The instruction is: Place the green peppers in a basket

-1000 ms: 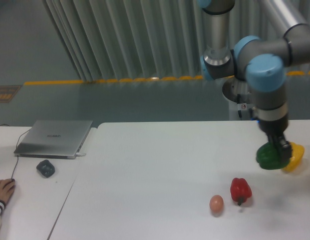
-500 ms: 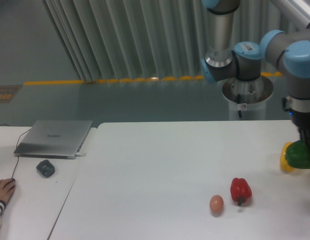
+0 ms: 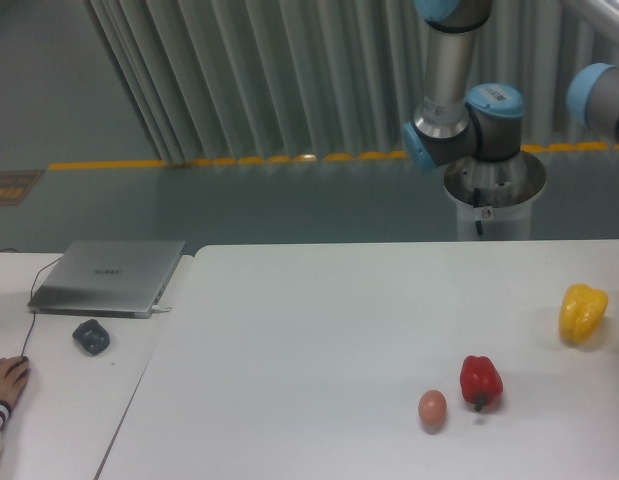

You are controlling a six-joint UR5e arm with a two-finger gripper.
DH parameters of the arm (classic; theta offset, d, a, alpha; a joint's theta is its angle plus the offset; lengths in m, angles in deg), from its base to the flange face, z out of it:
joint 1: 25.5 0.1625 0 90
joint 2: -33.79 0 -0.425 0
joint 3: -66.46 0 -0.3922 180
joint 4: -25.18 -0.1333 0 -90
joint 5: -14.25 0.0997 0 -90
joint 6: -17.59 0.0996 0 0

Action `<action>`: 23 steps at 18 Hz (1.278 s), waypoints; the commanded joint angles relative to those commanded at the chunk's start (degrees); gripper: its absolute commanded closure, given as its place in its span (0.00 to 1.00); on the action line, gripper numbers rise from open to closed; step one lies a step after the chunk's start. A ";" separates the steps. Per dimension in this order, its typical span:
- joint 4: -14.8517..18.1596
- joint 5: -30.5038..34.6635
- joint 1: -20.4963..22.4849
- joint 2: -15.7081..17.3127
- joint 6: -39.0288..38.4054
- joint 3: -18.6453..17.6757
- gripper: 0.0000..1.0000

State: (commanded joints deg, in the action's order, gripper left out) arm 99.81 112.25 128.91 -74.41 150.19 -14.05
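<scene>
Green pepper and pincer out of frame

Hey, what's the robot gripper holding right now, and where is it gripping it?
It cannot be told: the gripper is out of frame, past the right edge. Only arm joints show.

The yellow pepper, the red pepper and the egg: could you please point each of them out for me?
yellow pepper (image 3: 582,313), fixed camera view, middle of its body.
red pepper (image 3: 480,380), fixed camera view, centre of its body.
egg (image 3: 432,408), fixed camera view, middle of the shell.
</scene>
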 joint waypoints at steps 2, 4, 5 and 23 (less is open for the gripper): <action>-1.58 0.00 1.23 -0.35 4.31 -0.44 0.66; -2.73 0.09 2.73 -0.35 7.83 -1.23 0.62; -3.08 0.09 3.17 -0.44 9.50 -1.23 0.57; -4.75 -4.56 4.58 -0.27 5.85 -2.02 0.00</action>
State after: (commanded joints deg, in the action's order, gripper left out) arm 95.05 107.68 133.49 -74.67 156.04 -16.07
